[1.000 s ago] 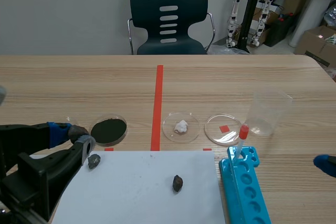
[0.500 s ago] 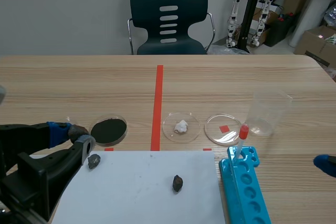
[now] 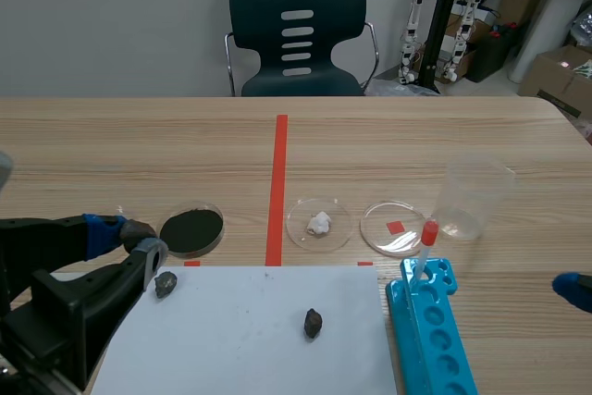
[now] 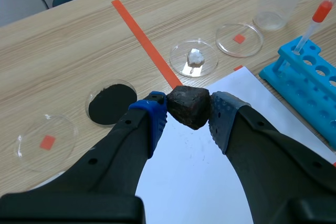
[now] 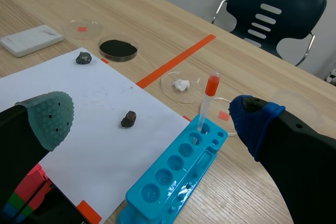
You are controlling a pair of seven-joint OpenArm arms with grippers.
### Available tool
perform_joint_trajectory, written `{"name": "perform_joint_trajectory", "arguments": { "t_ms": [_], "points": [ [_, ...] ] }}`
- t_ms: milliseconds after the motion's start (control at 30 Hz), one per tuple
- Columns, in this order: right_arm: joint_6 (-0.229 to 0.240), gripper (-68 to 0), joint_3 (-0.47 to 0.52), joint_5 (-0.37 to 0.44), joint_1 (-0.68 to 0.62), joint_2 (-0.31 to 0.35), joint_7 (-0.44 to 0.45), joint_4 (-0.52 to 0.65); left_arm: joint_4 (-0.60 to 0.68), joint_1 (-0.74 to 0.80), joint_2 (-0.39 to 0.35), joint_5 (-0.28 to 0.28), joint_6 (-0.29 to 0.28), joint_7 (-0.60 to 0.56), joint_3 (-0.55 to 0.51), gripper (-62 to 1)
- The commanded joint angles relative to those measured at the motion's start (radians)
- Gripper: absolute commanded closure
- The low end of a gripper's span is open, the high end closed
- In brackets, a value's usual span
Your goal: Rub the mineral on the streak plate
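dark mineral (image 4: 189, 107), clamped in left end effector (image 4: 188, 113)

A pale wooden table (image 3: 416, 136) runs far toward a plain grey wall (image 3: 111, 16), a dark chair (image 3: 296, 30) behind it, cardboard boxes (image 3: 560, 76) far right

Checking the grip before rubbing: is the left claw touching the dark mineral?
Touching. The left wrist view shows the mineral clamped by the left claw, no gap on either side.
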Motion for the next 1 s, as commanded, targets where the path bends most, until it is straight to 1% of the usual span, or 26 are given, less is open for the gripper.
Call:
{"name": "perform_joint_trajectory", "arguments": {
  "t_ms": [0, 100, 967],
  "points": [
    [0.0, -62.1, 0.002, 0.01, 0.001, 0.003, 0.011, 0.01, 0.026, -0.003, 0.008, 0.0, 0.0, -0.026, -0.002, -8.5],
    [0.0, -62.1, 0.002, 0.01, 0.001, 0.003, 0.011, 0.01, 0.026, -0.003, 0.008, 0.0, 0.0, -0.044, -0.002, -8.5],
    [0.0, -62.1, 0.002, 0.01, 0.001, 0.003, 0.011, 0.01, 0.026, -0.003, 0.008, -0.008, 0.0, -0.044, -0.002, -8.5]
  ]
}}
